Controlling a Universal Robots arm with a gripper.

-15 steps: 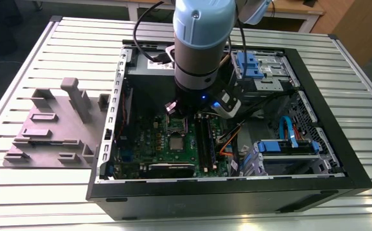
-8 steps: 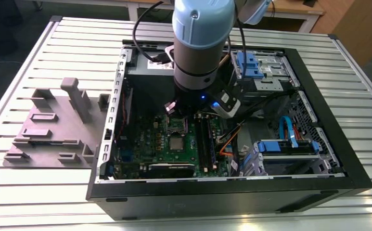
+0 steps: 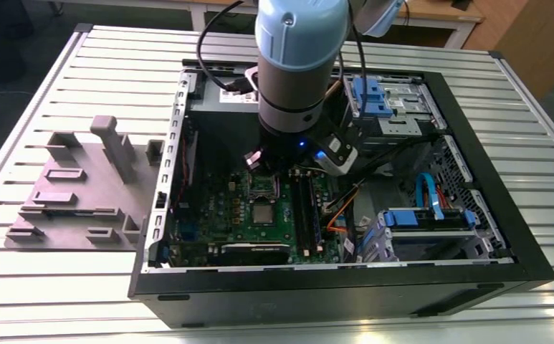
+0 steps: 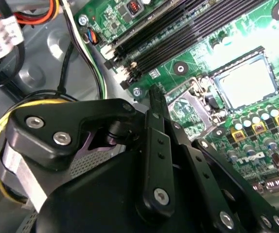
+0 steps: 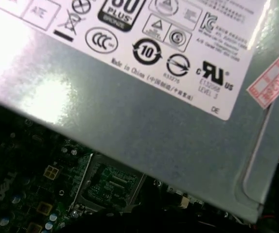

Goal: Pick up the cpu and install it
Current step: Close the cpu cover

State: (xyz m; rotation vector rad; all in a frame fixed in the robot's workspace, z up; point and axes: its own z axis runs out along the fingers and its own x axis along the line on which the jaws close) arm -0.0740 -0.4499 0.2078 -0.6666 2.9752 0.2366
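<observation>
You have one small silvery square cpu (image 3: 262, 213) and one metal-framed socket (image 3: 261, 185). Your arm (image 3: 301, 64) stands upright, black gripper (image 4: 154, 97) near the socket, cpu in the socket; your gripper holds nothing.

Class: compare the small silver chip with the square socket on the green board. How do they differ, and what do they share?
The chip has a plain silvery-grey top; the socket has an opened metal frame as its cover. The socket lies close under the arm's end; the chip sits in it. Both are square and lie flat on the green board.
</observation>
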